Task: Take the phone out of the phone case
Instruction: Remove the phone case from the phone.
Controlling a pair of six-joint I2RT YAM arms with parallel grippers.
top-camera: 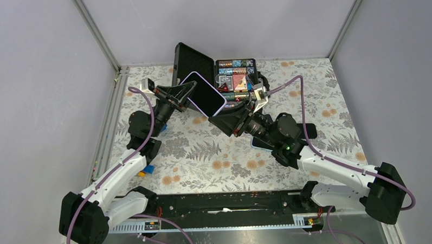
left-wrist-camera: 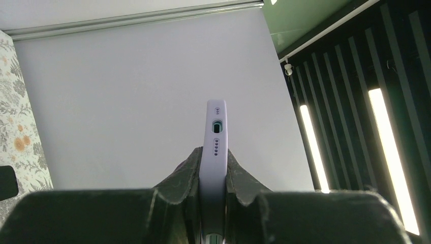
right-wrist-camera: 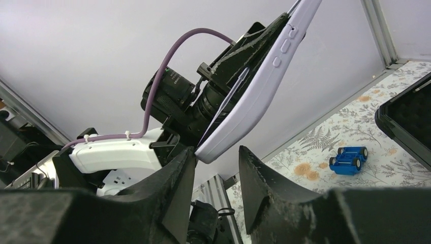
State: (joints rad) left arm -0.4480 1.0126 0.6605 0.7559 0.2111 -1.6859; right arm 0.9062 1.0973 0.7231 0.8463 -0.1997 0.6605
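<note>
A phone with a dark screen, in a lilac case (top-camera: 205, 95), is held in the air over the back middle of the table. My left gripper (top-camera: 187, 93) is shut on its left side. In the left wrist view the case's bottom edge with the port (left-wrist-camera: 215, 137) stands upright between the two pads of the gripper (left-wrist-camera: 213, 155). My right gripper (top-camera: 224, 120) is open just below the phone's near right corner. In the right wrist view the case (right-wrist-camera: 254, 96) slants down, and its corner sits just above the gap of the gripper (right-wrist-camera: 217, 152), close to the left fingertip (right-wrist-camera: 188, 155).
An open black box (top-camera: 235, 78) with colourful items stands at the back, its lid (top-camera: 192, 60) raised behind the phone. A small blue toy car (top-camera: 148, 170) lies at the left, and it also shows in the right wrist view (right-wrist-camera: 348, 160). A dark flat object (top-camera: 310, 130) lies under the right arm.
</note>
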